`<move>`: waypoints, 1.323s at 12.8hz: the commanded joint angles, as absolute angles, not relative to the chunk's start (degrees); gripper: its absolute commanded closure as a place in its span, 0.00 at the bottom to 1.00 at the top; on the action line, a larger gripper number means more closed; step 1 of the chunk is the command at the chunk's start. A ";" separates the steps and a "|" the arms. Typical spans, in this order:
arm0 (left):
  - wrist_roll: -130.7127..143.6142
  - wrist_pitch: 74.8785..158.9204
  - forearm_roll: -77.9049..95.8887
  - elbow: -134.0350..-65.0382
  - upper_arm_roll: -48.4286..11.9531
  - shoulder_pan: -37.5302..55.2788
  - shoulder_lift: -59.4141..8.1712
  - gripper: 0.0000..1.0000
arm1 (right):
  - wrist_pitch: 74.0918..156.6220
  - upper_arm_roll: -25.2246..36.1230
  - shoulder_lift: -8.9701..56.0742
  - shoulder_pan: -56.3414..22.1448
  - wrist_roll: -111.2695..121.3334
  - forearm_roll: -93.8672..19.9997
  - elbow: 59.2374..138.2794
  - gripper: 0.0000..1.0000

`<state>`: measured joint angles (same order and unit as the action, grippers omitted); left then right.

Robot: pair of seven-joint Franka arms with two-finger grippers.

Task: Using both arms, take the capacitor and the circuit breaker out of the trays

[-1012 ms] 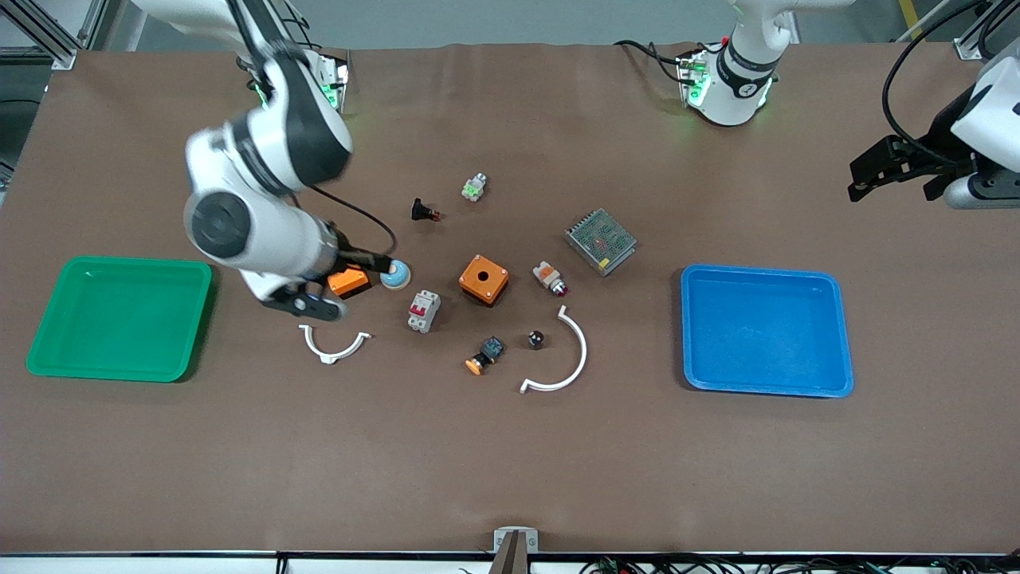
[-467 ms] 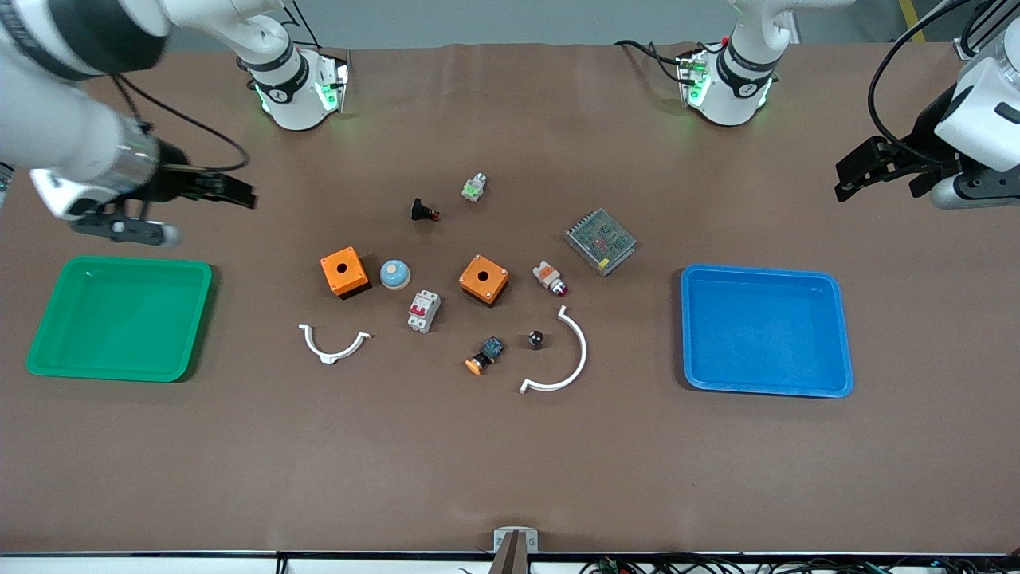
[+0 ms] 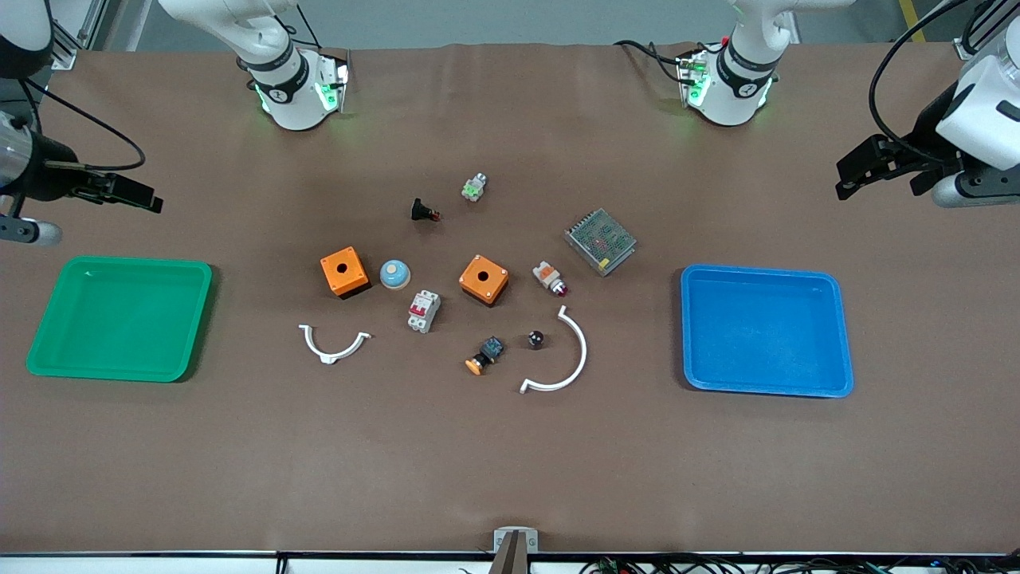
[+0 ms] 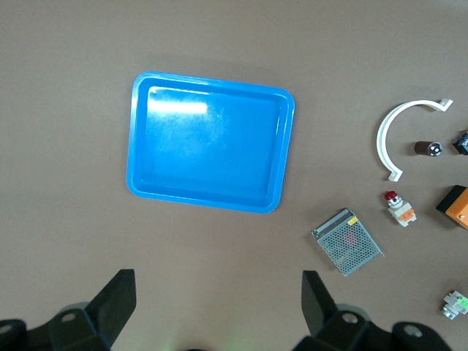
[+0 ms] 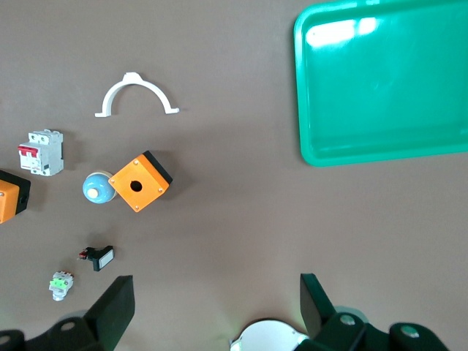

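The capacitor [image 3: 535,340] [image 4: 428,148], a tiny black cylinder with a silvery end, lies inside the curve of a big white clip [image 3: 562,363]. The breaker [image 3: 424,310] [image 5: 42,152], a light-grey block with red levers, lies between two orange boxes and slightly nearer to the front camera. My right gripper [image 3: 143,199] [image 5: 217,300] hangs open and empty over bare table at the right arm's end, near the green tray [image 3: 119,261] [image 5: 303,110]. My left gripper [image 3: 857,175] [image 4: 217,300] hangs open and empty at the left arm's end, near the blue tray [image 3: 757,273] [image 4: 212,79].
Around the two parts lie two orange boxes [image 3: 344,272] [image 3: 483,279], a blue-domed button [image 3: 394,274], a small white clip [image 3: 335,344], a mesh-topped metal unit [image 3: 600,241], a white-and-orange switch [image 3: 549,278], an orange-capped button [image 3: 484,355], a black push-button [image 3: 424,210] and a grey-and-green button [image 3: 474,187].
My right arm has swung away from the orange box near the middle out to the right arm's end of the table. The left gripper has barely shifted. No object has moved.
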<state>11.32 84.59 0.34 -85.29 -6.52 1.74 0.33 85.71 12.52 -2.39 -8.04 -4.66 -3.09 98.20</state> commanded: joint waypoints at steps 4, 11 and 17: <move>11.60 84.02 0.35 -86.04 -6.68 1.58 1.58 0.00 | 85.43 11.43 -2.72 -5.01 -1.67 -1.49 92.29 0.00; 10.90 83.85 0.35 -85.87 -6.68 1.85 1.58 0.00 | 85.78 11.34 -0.88 -4.31 -2.02 -1.32 87.90 0.00; 10.90 83.94 0.26 -85.52 -6.68 1.67 1.32 0.00 | 86.83 11.43 1.41 -1.14 -1.93 -1.50 83.94 0.00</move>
<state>11.28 84.39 0.34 -85.33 -6.59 1.80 0.46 86.69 12.44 -0.08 -2.44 -2.32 -2.30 86.10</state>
